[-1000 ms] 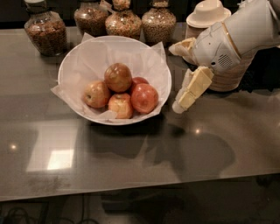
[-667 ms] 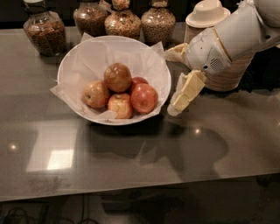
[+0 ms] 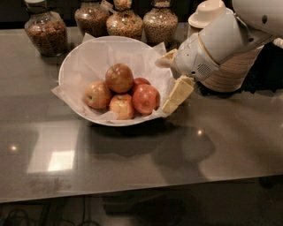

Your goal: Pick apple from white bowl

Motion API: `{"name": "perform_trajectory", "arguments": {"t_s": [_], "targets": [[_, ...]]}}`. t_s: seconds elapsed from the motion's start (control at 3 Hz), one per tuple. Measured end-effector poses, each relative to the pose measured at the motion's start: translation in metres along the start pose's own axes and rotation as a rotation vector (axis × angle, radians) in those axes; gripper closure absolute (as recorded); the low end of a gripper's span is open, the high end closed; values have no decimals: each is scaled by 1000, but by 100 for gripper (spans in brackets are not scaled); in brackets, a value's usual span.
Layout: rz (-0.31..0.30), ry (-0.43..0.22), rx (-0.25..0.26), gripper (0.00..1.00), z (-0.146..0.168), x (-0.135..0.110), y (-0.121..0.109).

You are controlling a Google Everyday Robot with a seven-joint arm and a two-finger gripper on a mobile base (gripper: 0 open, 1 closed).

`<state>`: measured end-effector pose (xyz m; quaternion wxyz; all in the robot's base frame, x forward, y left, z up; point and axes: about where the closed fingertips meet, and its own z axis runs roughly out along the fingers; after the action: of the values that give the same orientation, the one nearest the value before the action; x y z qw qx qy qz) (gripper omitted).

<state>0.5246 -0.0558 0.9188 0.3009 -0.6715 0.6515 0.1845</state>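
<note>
The white bowl (image 3: 84, 55), lined with crinkled white paper, stands on the dark table at centre left. The bright red apple (image 3: 145, 99) lies at the right side of the pile in it. A duller brownish-red apple (image 3: 119, 77) sits on top, and two yellowish apples (image 3: 97, 94) lie left and in front. My gripper (image 3: 164, 85) is at the bowl's right rim, just right of the red apple. It is open, with one cream finger (image 3: 177, 93) hanging low over the rim and the other behind it, higher. It holds nothing.
Several glass jars of grains (image 3: 125, 22) stand along the back behind the bowl. A stack of tan paper bowls (image 3: 239, 68) and a white cup (image 3: 208, 11) stand at the right, behind my arm. The table's front edge (image 3: 141, 192) runs across the bottom.
My gripper has moved left, from beside the bowl to its right rim, close to the red apple. The apples and the bowl have not moved.
</note>
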Motion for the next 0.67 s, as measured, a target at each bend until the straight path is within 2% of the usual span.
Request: {"name": "perform_trajectory", "arguments": {"t_s": [0.67], "targets": [[-11, 41, 32, 20, 7, -3, -7]]}}
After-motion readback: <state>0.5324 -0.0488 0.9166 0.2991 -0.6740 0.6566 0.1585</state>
